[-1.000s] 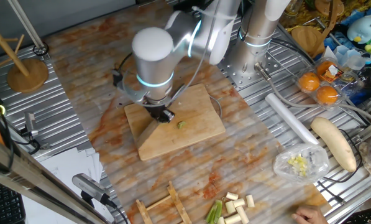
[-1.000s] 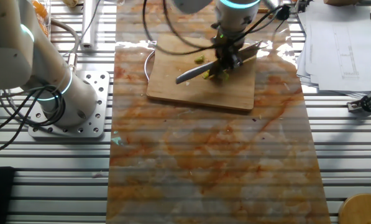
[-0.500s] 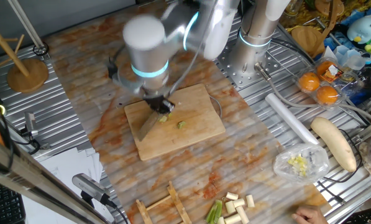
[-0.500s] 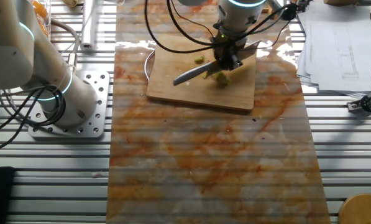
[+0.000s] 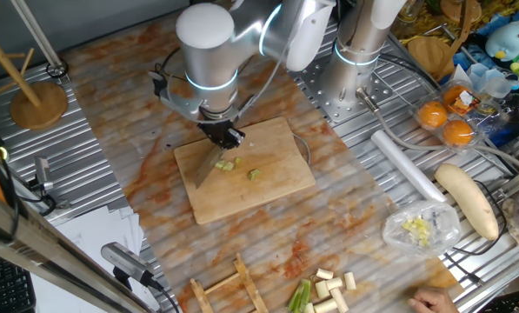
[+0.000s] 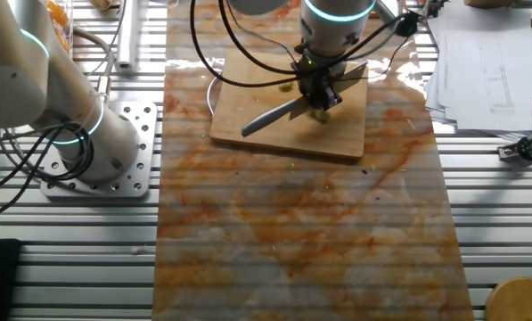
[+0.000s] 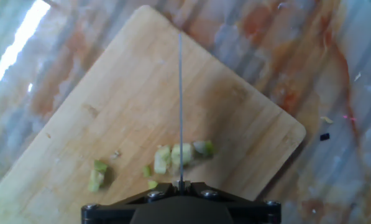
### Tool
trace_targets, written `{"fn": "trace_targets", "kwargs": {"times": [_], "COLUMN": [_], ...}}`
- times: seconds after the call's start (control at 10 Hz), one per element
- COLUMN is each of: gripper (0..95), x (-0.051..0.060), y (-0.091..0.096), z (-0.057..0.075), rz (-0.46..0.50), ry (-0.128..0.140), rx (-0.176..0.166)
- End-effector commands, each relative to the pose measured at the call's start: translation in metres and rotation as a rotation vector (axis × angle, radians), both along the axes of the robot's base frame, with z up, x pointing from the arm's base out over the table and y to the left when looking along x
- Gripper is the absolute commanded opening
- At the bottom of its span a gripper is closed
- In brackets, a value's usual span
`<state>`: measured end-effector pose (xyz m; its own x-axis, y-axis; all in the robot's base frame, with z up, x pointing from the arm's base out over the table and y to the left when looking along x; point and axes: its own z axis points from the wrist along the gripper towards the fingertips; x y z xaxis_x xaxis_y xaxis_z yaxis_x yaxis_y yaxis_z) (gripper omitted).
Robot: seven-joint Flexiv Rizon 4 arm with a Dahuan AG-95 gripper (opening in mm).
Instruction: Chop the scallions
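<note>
My gripper (image 5: 224,137) is shut on a knife (image 5: 205,169) above the wooden board (image 5: 276,187). From the other side, the gripper (image 6: 319,89) holds the blade (image 6: 270,118) slanting down across the board (image 6: 248,134). In the hand view the blade (image 7: 180,93) shows edge-on, running away from my gripper (image 7: 180,185). Chopped scallions (image 7: 179,154) lie right under it, with one bit (image 7: 98,175) off to the left. The same scallion bits (image 5: 228,164) sit mid-board. Cut scallion pieces (image 5: 324,291) lie at the table's front edge.
A clear bag with chopped bits (image 5: 418,230) and a large pale vegetable (image 5: 468,200) lie to the right. Oranges (image 5: 446,122) sit behind them beside a white roll (image 5: 407,165). A wooden stand (image 5: 35,100) is at far left. Wooden sticks (image 5: 233,287) lie in front.
The hand has lifted and shifted back across the board, uncovering a small cluster of cut pieces under the blade. The knife stays in the grip.
</note>
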<state>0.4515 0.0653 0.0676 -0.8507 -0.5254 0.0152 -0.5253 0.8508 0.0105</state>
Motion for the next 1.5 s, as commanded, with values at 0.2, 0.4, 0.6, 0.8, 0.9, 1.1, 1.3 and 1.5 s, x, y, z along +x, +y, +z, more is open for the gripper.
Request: {"fn": "trace_targets", "kwargs": {"times": [0.2, 0.4, 0.6, 0.8, 0.9, 1.1, 1.3, 1.5], "gripper": [0.0, 0.0, 0.0, 0.0, 0.0, 0.0, 0.0, 0.0], "x": [-0.004, -0.006, -0.003, 0.003, 0.013, 0.037, 0.038, 0.030], "y": [0.000, 0.000, 0.002, 0.009, 0.020, 0.040, 0.039, 0.029], "z": [-0.002, -0.005, -0.014, -0.024, -0.037, -0.043, -0.035, -0.016], "rz": [0.008, 0.015, 0.014, -0.002, -0.033, -0.086, -0.080, -0.056], "ry": [0.004, 0.002, -0.014, -0.031, -0.046, -0.048, -0.035, -0.006], "rx": [0.007, 0.006, 0.004, 0.005, 0.001, -0.002, -0.014, -0.001]}}
